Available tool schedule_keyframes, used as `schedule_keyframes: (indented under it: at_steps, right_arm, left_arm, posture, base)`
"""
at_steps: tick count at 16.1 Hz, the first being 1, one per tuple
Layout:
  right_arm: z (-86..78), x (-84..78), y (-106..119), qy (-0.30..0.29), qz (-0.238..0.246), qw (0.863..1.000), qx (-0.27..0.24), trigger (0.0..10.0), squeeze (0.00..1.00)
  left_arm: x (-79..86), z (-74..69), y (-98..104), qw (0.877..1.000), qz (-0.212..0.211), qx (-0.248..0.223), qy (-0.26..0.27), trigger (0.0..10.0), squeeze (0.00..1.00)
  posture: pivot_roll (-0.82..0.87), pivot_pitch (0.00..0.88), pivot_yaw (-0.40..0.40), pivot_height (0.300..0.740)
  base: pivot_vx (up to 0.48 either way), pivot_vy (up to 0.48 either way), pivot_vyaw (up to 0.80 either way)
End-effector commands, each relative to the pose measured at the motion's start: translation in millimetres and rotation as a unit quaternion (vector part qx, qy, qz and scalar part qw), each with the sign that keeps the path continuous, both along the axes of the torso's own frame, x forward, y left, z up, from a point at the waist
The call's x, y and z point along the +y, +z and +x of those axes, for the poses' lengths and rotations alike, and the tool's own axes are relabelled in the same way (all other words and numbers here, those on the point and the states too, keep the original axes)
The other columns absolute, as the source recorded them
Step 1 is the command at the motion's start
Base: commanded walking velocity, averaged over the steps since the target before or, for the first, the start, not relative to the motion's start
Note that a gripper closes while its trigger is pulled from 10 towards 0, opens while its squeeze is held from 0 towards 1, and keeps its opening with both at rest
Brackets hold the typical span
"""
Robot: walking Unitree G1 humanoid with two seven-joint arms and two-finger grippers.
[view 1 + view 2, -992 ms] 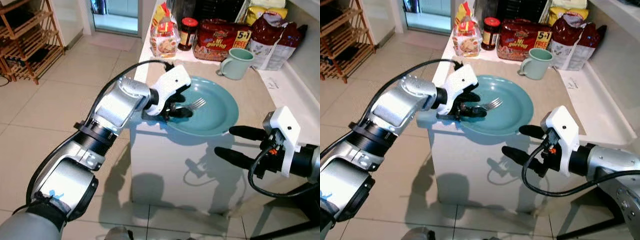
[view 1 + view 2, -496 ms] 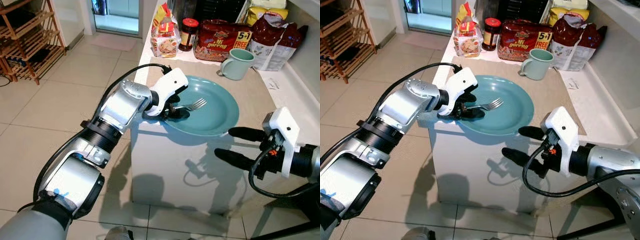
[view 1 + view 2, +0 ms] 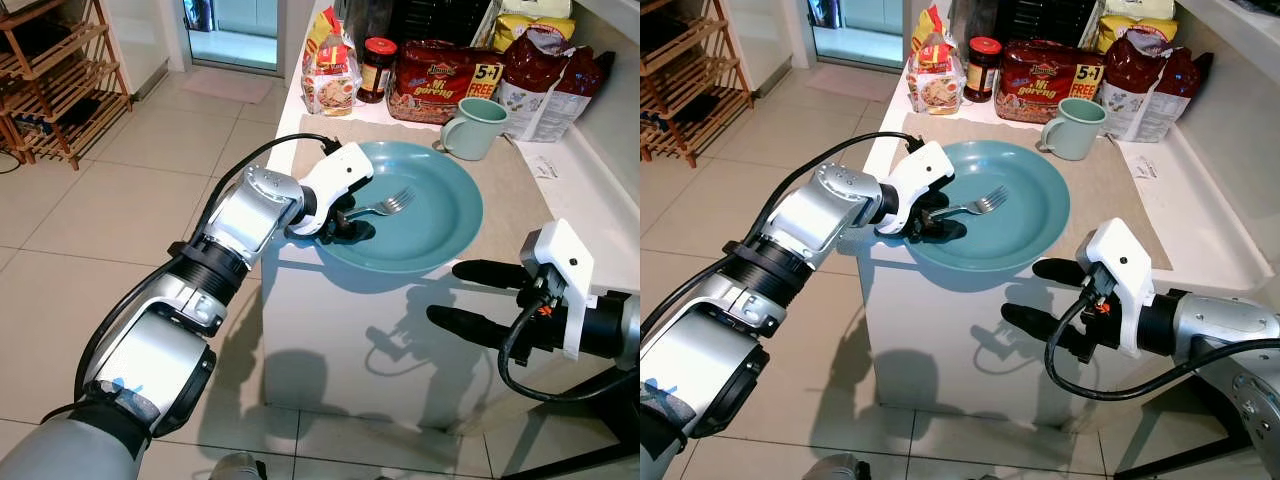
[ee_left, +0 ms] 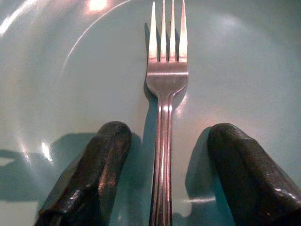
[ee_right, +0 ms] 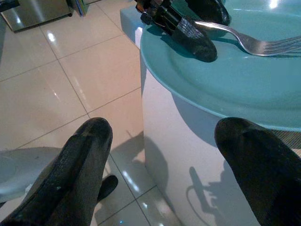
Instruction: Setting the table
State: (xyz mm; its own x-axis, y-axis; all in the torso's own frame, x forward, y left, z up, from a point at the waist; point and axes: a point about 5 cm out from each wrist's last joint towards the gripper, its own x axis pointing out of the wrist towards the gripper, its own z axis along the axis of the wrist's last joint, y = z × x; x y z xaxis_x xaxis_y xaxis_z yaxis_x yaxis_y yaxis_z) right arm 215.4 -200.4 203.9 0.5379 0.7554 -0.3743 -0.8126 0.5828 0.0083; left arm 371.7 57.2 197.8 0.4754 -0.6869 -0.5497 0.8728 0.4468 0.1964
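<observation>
The left claw point(image 3: 345, 222) reaches over the teal plate's point(image 3: 440, 225) left rim, its fingers apart beside the fork point(image 4: 164, 94) handle, seemingly without squeezing it. The right claw point(image 3: 470, 297) hovers spread, just off the tabletop's point(image 3: 520, 190) near edge.

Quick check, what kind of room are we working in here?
Most likely a home kitchen: a white counter holds a teal plate with a fork, a mug, and snack packets at the back.
</observation>
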Motion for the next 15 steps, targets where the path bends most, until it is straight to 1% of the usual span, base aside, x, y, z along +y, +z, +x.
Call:
schedule_keyframes:
  at_steps: [1, 9, 15]
  right_arm:
    - [-2.3, 0.6, 2.7, 0.010, -0.005, 1.000, -0.004, 10.0, 0.00]
    - [-2.3, 0.4, 2.9, 0.011, -0.007, 1.000, -0.004, 10.0, 0.00]
    - [-1.6, 0.5, 3.3, 0.012, -0.006, 1.000, -0.004, 10.0, 0.00]
  left_arm:
    - [-2.3, 1.0, 0.7, 1.000, 0.014, -0.001, -0.005, 0.0, 0.00]
    - [-1.8, 0.3, 1.0, 1.000, 0.018, -0.001, -0.014, 0.0, 0.00]
    - [-0.2, 2.5, 6.9, 1.000, 0.010, -0.007, -0.009, 0.0, 0.00]
  posture:
    - [0.00, 0.000, -0.087, 0.740]
    - [0.00, 0.000, -0.087, 0.740]
    - [0.00, 0.000, -0.087, 0.740]
  base:
    - [0.000, 0.000, 0.00]
    - [0.000, 0.000, 0.00]
    - [0.000, 0.000, 0.00]
